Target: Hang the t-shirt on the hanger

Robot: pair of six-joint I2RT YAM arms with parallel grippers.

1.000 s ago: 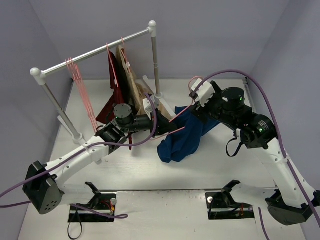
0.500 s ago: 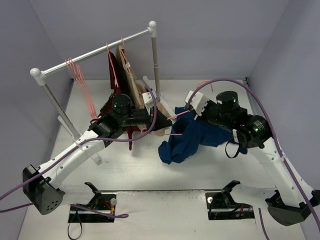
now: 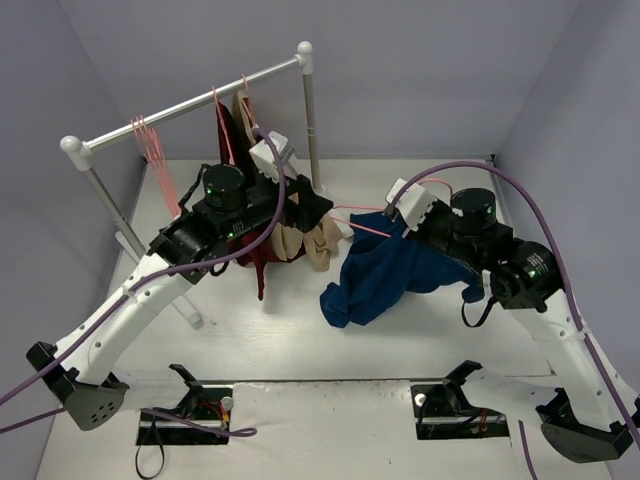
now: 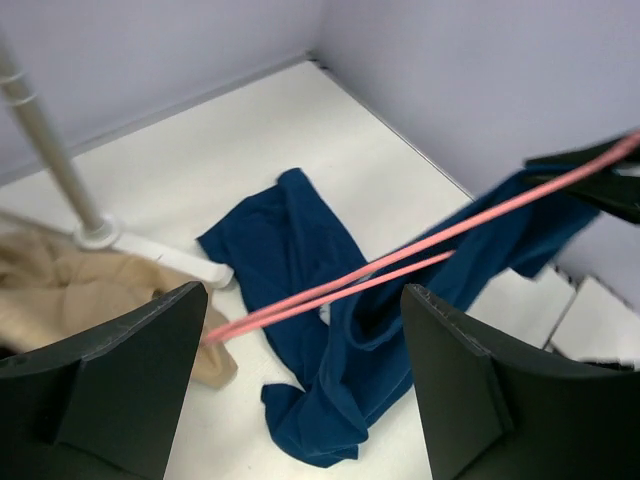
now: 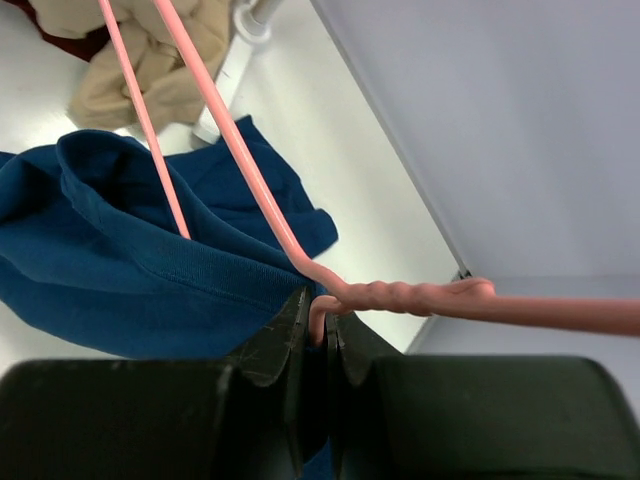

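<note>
The navy t-shirt (image 3: 385, 280) hangs bunched from the pink wire hanger (image 3: 370, 230), and its lower end lies on the table. My right gripper (image 3: 393, 224) is shut on the hanger. In the right wrist view the jaws (image 5: 325, 318) pinch the wire just below the twisted neck (image 5: 410, 297), and blue cloth (image 5: 130, 270) is draped over the wire. My left gripper (image 3: 322, 209) is open and raised beside the rack. In its own view the two black fingers (image 4: 135, 380) stand wide apart. The hanger (image 4: 400, 262) and the t-shirt (image 4: 320, 330) lie beyond them, untouched.
A white clothes rack (image 3: 190, 100) stands at the back left with several spare pink hangers (image 3: 160, 165). A dark red garment (image 3: 262, 262) and a tan one (image 3: 315, 245) hang from it. Its foot (image 4: 150, 248) lies close to the t-shirt. Walls close in on the right and back.
My left gripper has let go of the hanger, opened wide and lifted back toward the rack. My right gripper has shut on the hanger's neck and now carries hanger and shirt alone.
</note>
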